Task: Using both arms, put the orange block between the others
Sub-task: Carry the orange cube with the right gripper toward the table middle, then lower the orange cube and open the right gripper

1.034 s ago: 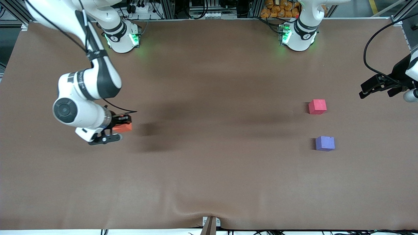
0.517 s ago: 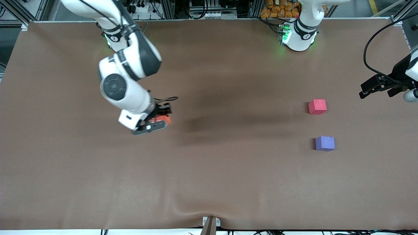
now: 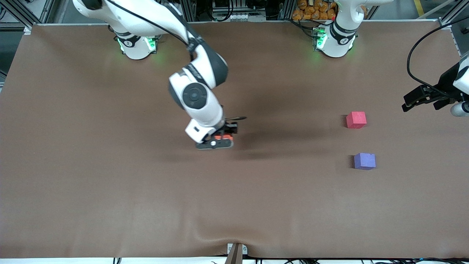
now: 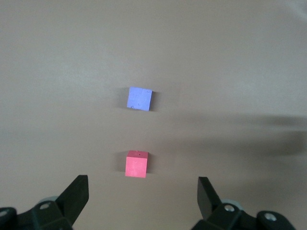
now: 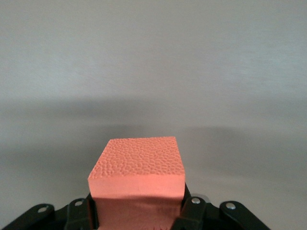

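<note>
Foam-textured orange block (image 5: 138, 167), judged light and compressible, sits clamped by opposite side faces in the right claw (image 3: 219, 140) over mid-bench (image 3: 110, 190); left claw (image 3: 421, 98) waits wide.

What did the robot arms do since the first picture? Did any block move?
The right gripper, shut on the orange block, carried it from the right arm's end of the table to over the middle, toward the other two blocks. The left gripper stayed open, waiting at its own end. The red block and purple block did not move.
</note>
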`<state>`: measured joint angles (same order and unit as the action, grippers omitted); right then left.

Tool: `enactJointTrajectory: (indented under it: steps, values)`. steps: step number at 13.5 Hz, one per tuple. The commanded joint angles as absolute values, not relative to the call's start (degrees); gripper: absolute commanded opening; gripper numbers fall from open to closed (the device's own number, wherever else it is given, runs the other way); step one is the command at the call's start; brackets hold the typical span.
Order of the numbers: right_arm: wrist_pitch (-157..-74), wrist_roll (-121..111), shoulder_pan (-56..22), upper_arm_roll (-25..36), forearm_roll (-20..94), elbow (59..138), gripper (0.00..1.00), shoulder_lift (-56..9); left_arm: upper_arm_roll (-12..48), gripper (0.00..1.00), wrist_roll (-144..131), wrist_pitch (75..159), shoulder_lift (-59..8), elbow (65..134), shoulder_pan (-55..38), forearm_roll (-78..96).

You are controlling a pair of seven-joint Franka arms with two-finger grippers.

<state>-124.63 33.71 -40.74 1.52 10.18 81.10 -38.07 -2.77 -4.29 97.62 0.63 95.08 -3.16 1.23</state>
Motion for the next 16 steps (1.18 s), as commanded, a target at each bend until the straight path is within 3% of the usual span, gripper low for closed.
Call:
enactJointTrajectory:
  steps: [1,5,13,14,15,16]
  values:
    - [-126.21,36.82,-42.71,2.2,11.34,77.78,0.0,-42.35,-2.99,1.0,-2.81,96.77,0.35,94.31,-3.08,2.29]
    - [-130.51,42.34,-45.96,2.2,11.34,77.78,0.0,-46.31,-3.08,1.0,-3.08,96.77,0.26,94.31,-3.08,2.37]
    - [-130.78,44.2,-47.2,2.37,11.16,77.7,0.0,-49.57,-3.08,1.0,-2.81,96.77,0.0,94.31,-3.08,2.55]
    - [-131.04,44.64,-47.2,2.37,11.16,77.7,0.04,-50.01,-2.99,1.0,-2.81,96.77,0.0,94.31,-3.08,2.55]
    - [-131.39,45.26,-47.2,2.37,11.16,77.7,0.29,-50.18,-3.08,1.0,-2.81,96.77,0.0,94.31,-3.08,2.55]
    - [-131.48,45.79,-47.2,2.37,11.08,77.7,0.89,-50.19,-3.08,1.0,-2.81,96.77,0.0,94.22,-3.08,2.64]
